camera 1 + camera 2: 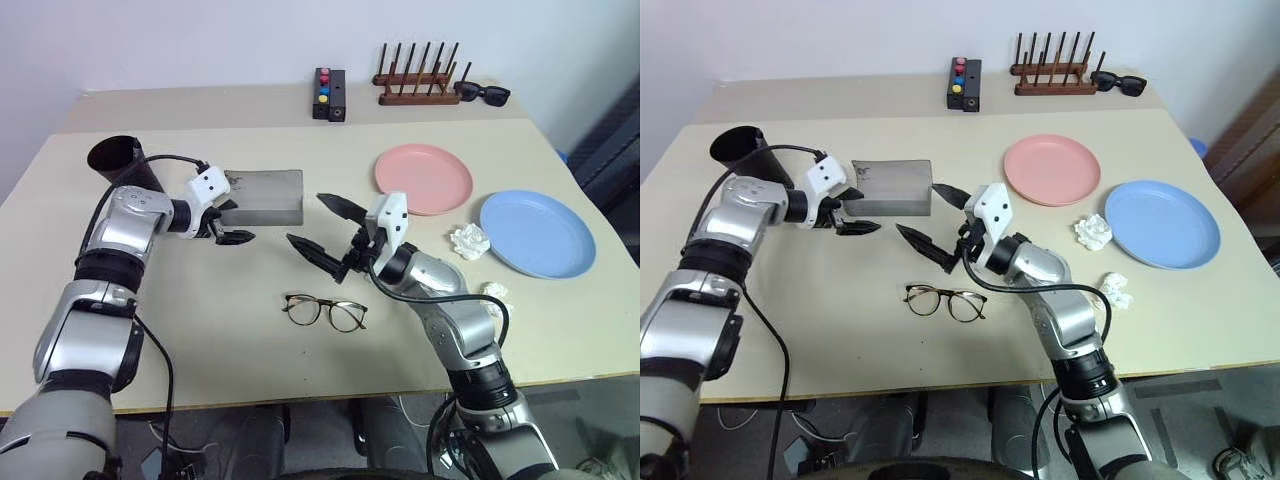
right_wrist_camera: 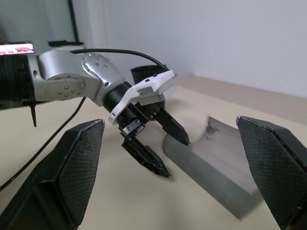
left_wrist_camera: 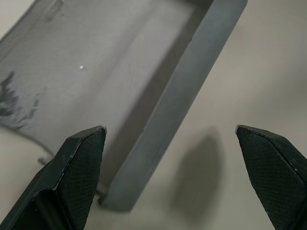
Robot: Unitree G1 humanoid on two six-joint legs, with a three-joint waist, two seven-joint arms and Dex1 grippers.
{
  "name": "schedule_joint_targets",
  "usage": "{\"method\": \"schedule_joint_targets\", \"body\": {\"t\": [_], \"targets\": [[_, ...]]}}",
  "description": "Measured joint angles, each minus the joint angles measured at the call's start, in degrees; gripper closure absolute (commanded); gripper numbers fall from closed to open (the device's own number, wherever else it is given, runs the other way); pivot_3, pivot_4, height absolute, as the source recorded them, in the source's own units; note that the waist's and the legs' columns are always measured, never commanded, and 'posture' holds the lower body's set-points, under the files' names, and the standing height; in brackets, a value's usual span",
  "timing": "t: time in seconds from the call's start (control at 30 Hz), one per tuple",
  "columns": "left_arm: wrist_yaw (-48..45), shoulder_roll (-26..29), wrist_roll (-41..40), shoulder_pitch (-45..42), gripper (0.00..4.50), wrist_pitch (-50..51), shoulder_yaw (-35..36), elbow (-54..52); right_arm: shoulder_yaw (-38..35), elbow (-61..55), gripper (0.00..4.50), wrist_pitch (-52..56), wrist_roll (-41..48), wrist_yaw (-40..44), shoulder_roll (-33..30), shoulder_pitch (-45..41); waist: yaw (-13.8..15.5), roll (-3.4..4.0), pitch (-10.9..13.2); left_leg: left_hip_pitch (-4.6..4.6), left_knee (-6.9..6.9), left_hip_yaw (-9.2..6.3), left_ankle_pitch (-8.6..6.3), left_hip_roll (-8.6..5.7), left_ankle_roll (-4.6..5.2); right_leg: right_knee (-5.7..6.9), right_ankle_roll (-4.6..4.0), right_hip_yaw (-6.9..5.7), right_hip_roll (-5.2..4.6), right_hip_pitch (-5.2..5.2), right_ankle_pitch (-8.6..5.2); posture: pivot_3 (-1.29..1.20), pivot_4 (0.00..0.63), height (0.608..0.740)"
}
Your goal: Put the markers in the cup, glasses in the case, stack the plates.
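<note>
Both hands spread wide and empty; the glasses (image 1: 325, 312), at the right hand's (image 1: 325, 228) six o'clock, look light and fragile, best pinched at the bridge.

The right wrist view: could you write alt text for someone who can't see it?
Between the camera arm's own two wide-apart black fingers, the robot's left gripper, open and empty, hangs close beside the grey case on a beige table. The rim of the black cup peeks out behind the silver arm.
</note>
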Motion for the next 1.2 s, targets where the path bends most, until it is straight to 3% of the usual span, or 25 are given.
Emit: {"method": "schedule_joint_targets", "body": {"t": [0.07, 0.17, 0.4, 0.63, 0.9, 1.17, 1.2], "targets": [[-0.7, -0.7, 0.8, -0.9, 0.09, -1.6, 0.0, 2.3, -0.4, -1.6, 0.00, 1.4, -0.2, 0.2, -3.1, 1.7, 0.0, -0.01, 0.0, -0.01, 0.00, 0.00, 0.00, 0.00, 0.00, -0.01, 0.00, 0.00, -0.01, 0.00, 0.00, 0.00, 0.150, 0.740], [-1.8, -1.7, 1.7, -1.3, 0.97, -3.6, 0.0, 4.6, -2.2, -3.2, 0.00, 3.7, -0.4, 0.6, -8.2, 4.4, 0.0, -0.02, 0.0, -0.02, 0.01, 0.00, -0.01, 0.00, 0.02, 0.00, 0.02, 0.00, -0.01, 0.00, -0.01, 0.00, 0.150, 0.740], [-3.5, -3.4, 2.9, -1.7, 4.43, -6.1, 0.1, 6.0, -5.0, -6.8, 0.00, 5.6, -0.4, 1.2, -13.4, 7.0, -0.1, -0.03, 0.0, -0.01, 0.02, 0.00, -0.01, 0.00, 0.02, 0.00, 0.05, 0.00, -0.01, 0.00, -0.03, 0.00, 0.150, 0.740], [-11.4, -3.7, 0.7, 2.9, 4.43, -8.8, 0.4, -2.5, -6.6, -8.4, 0.00, 6.2, -0.4, 0.8, -15.0, 8.8, 0.0, -0.03, 0.0, -0.03, 0.02, 0.00, -0.01, 0.00, 0.02, 0.00, 0.01, 0.01, -0.02, 0.00, -0.01, 0.00, 0.150, 0.740], [-17.8, -0.8, -1.9, 14.1, 4.43, 1.7, -1.6, -28.8, -7.5, -11.4, 0.00, 7.8, 0.0, 0.2, -15.8, 11.1, -0.1, -0.02, 0.0, 0.00, 0.03, 0.00, -0.01, 0.01, 0.02, 0.03, -0.01, 0.03, -0.02, 0.00, -0.01, 0.00, 0.150, 0.740], [-16.6, 1.0, -1.8, 18.7, 4.43, 9.5, -3.8, -41.4, -7.3, -11.6, 0.00, 8.1, 0.2, -0.1, -15.6, 11.3, 0.0, -0.02, 0.0, 0.00, 0.06, 0.01, -0.01, 0.01, 0.03, 0.01, -0.11, 0.03, -0.02, 0.03, -0.09, 0.00, 0.150, 0.740], [-16.4, 1.1, -1.8, 18.9, 3.84, 10.0, -4.0, -41.6, -7.3, -11.6, 0.00, 8.1, 0.2, -0.1, -15.6, 11.3, 0.0, -0.02, 0.0, 0.00, 0.06, 0.00, -0.01, 0.01, 0.03, 0.01, -0.11, 0.03, -0.02, 0.03, -0.09, 0.00, 0.150, 0.740]]}}
